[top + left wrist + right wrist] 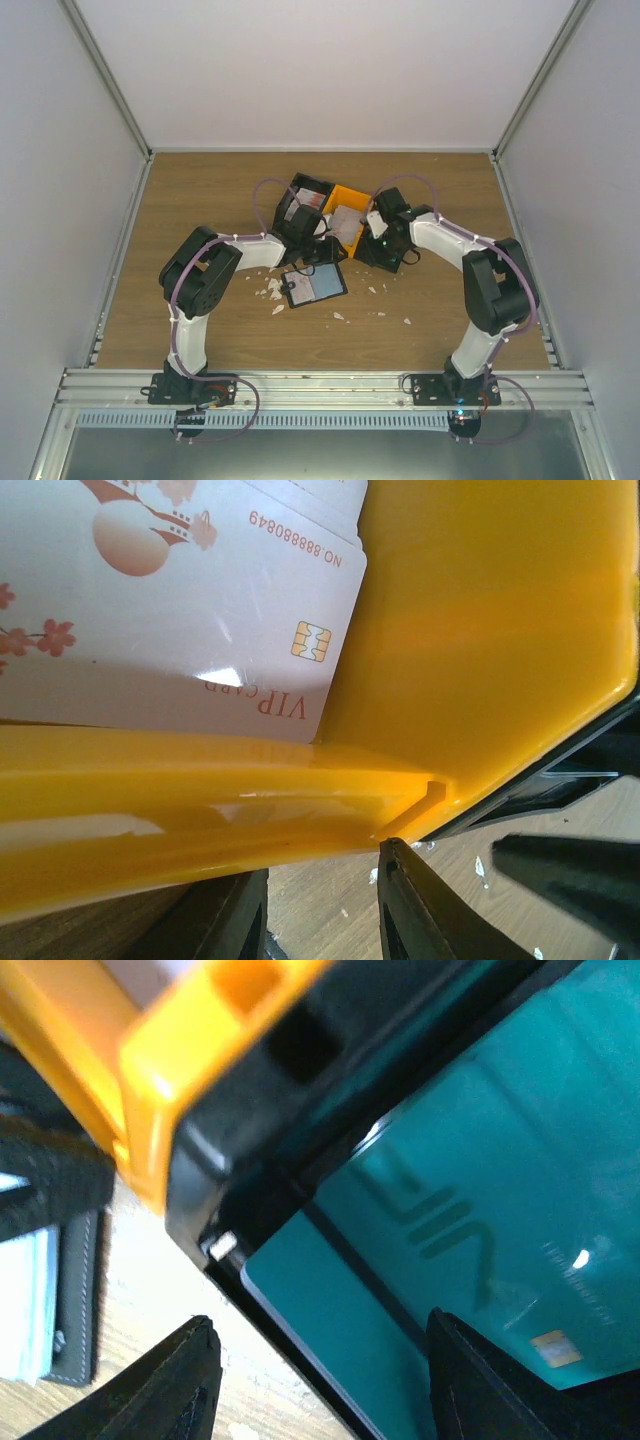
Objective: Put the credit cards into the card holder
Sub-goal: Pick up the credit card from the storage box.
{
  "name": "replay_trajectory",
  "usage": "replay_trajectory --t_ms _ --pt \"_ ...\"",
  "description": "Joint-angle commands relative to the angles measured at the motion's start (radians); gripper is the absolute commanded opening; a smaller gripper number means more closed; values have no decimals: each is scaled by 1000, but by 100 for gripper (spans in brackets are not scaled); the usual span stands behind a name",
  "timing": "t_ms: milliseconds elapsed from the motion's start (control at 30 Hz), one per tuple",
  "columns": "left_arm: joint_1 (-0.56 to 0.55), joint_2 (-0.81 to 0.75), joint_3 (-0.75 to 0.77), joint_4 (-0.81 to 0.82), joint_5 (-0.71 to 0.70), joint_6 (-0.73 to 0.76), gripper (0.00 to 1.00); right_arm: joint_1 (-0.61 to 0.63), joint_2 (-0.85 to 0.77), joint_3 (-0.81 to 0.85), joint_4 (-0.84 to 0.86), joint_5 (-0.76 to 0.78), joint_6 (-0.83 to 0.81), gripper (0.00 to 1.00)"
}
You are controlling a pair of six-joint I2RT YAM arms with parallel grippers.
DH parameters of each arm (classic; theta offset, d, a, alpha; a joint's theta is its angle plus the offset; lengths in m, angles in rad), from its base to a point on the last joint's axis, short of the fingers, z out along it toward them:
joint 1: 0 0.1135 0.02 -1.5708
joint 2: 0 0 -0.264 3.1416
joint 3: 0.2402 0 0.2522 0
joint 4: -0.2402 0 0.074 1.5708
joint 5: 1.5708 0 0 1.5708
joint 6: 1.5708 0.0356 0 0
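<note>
In the orange tray [500,630], whitish credit cards [200,610].

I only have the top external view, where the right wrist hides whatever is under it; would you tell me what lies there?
Observer: A teal card marked VIP lies under the right gripper, at the black tray.
Operator: Thank you. Is it gripped?
Observer: It doesn't look so. The jaws stand apart and the card lies beyond them.
Operator: And what does the left wrist camera see?
Observer: A white card with red blossoms and a gold chip, lying in the orange tray.
</note>
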Motion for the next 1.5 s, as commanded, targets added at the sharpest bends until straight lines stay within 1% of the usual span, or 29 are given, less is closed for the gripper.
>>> replay_trajectory --t_ms 0,33,100,333,367,500,567,767,900,1100,1233,1367,1467 --pt "-5 34 18 32 -4 17 31 21 14 -37 15 -17 -30 57" --pt "-5 37 18 33 -2 17 31 24 15 -41 17 -16 -32 55" --pt "-5 37 18 34 -4 16 31 28 13 -44 15 -8 -33 49" --pt "-5 38 21 34 -5 17 31 36 -43 -36 6 22 -25 23" --pt "-5 38 21 33 -6 17 31 36 -51 -34 4 30 -22 17" --pt "-5 29 17 36 -7 18 31 36 -85 -30 -3 78 -9 5" --pt "-6 20 10 42 -7 17 32 36 -106 -27 -1 102 2 1" --pt "-6 -9 -14 62 -8 17 32 36 -158 -41 44 159 23 0" --pt "-6 -25 -31 73 -7 15 33 36 -154 -32 46 242 49 0" --pt "-6 -79 -74 108 -7 6 38 35 -217 -49 71 296 81 1" --pt "-6 -116 -101 132 -13 -4 44 25 -255 -72 91 306 90 1" --pt "-6 -149 -120 154 -11 -12 48 11 -243 -74 95 300 95 0" --pt "-5 -183 -132 178 13 -19 51 -3 -247 -67 99 257 113 1"
